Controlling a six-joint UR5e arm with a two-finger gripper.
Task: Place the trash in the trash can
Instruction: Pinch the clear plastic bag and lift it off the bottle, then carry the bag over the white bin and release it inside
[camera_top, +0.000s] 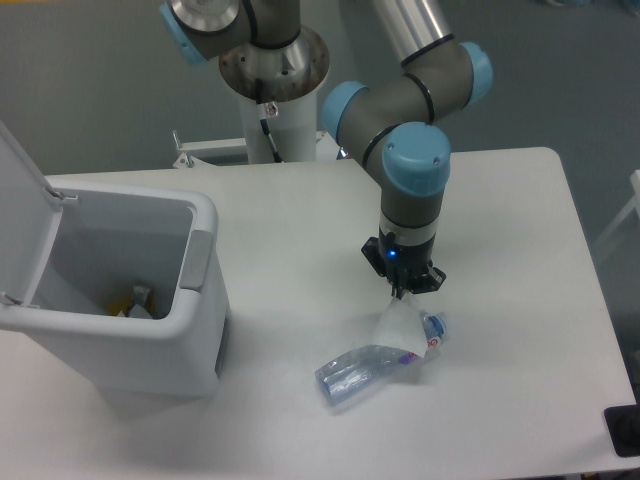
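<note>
Now gripper (404, 291) jaws pinched narrow on top edge of plastic sheet (398, 322), bottle (372, 364) lying beneath on table (300, 250); trash can (150, 330) lid up, left.

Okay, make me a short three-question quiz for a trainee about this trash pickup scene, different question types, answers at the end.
1. True or false: the trash can's lid is open.
2. What are the gripper's fingers closed on? A) the bottle's blue cap B) the top of the thin plastic sheet C) nothing
3. Where does the water bottle lie relative to the trash can?

Key:
1. True; the lid stands up at the left.
2. B
3. On the table, on its side, to the right of the can and apart from it.
</note>
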